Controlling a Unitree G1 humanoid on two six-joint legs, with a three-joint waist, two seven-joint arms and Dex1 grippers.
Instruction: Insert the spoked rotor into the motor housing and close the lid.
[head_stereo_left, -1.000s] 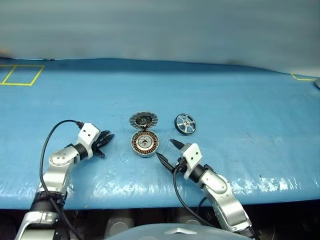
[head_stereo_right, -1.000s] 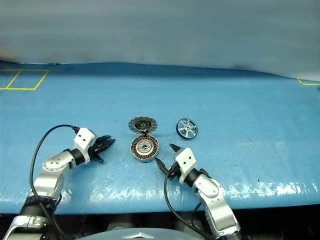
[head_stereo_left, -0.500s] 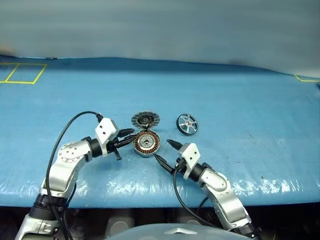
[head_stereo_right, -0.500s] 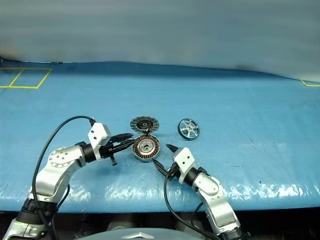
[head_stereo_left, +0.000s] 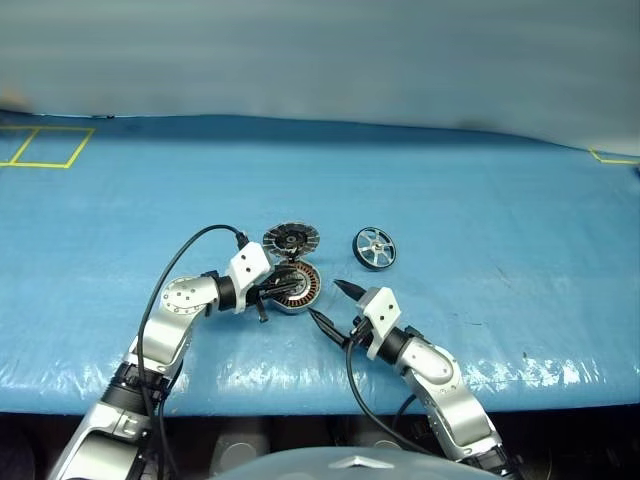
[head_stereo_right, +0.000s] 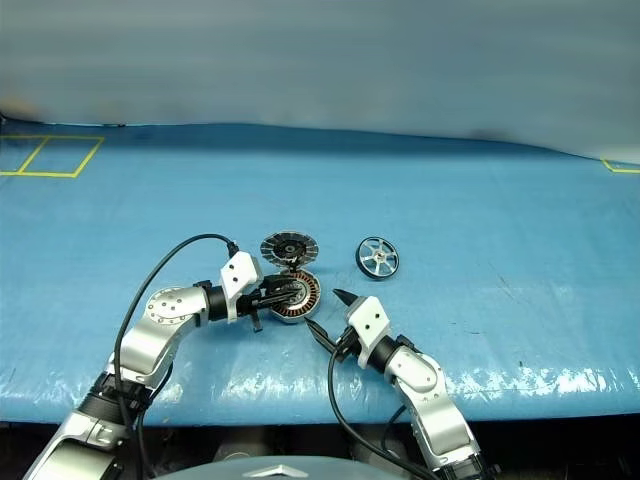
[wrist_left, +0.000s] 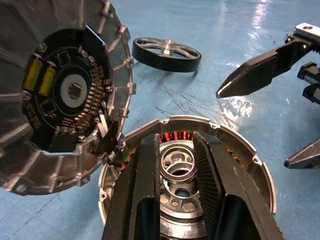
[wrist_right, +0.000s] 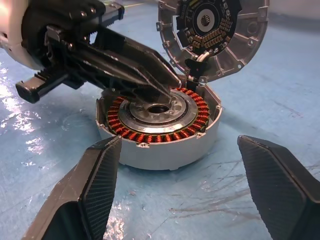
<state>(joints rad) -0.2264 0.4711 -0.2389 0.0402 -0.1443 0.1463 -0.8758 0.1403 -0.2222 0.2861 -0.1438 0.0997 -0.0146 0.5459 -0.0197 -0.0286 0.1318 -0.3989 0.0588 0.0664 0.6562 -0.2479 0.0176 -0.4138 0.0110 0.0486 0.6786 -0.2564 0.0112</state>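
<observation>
Two pincers flank the round copper-wound metal motor housing (head_stereo_left: 293, 286) in the head views: the left gripper (head_stereo_left: 281, 289), narrowed and empty, reaches over its silver centre, likely to steady it, while the small black-rimmed, silver-spoked rotor (head_stereo_left: 371, 247) lies well beyond the right gripper (head_stereo_left: 331, 303). Left wrist view shows the grey ribbed metal lid (wrist_left: 65, 95) tilted open just beside those fingers (wrist_left: 146, 172). Right wrist view shows wide, empty jaws framing the housing, seemingly waiting.

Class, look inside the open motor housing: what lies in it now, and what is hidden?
Inside the motor housing: copper windings ringing a silver centre. The left gripper reaches over that centre, covering part of it. The spoked rotor lies outside, on the blue table.
</observation>
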